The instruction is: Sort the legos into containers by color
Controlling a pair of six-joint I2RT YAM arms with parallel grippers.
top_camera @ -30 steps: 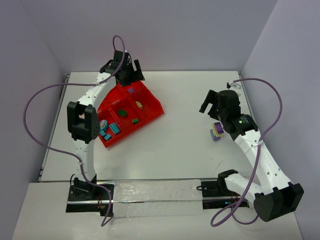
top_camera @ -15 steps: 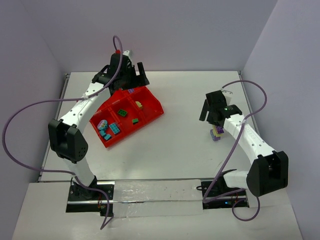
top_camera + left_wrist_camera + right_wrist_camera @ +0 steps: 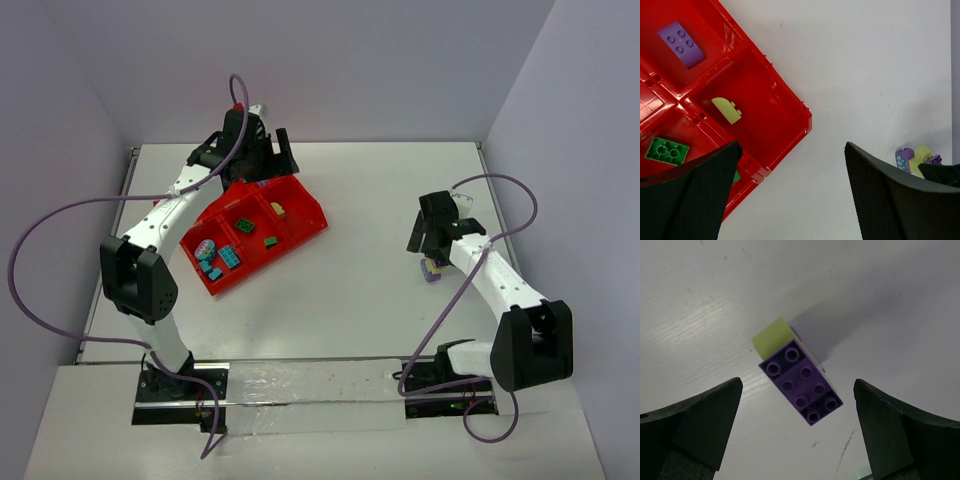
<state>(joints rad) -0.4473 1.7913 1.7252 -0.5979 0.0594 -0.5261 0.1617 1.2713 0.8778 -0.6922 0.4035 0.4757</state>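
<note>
The red tray (image 3: 300,212) sits at the back left, with its containers holding sorted legos. In the left wrist view I see a purple brick (image 3: 681,37), a yellow-green piece (image 3: 726,110) and a green brick (image 3: 667,150), each in its own compartment. My left gripper (image 3: 262,160) hangs open over the tray's far corner (image 3: 807,120), holding nothing. On the table to the right stands a clump of a purple brick (image 3: 801,381) on a yellow-green one (image 3: 771,336). My right gripper (image 3: 797,385) hovers open directly above this clump (image 3: 432,268), a finger on either side, apart from it.
Other tray compartments hold teal bricks (image 3: 230,256) and a round pale piece (image 3: 206,247), and a small green brick lies with the other green one. The clump (image 3: 914,159) also shows far off in the left wrist view. Walls close the table at the back and both sides.
The right arm has swung in and come down over the purple and yellow-green clump. The left arm stretched out over the tray's far end, then held still. Both grippers stayed open.
</note>
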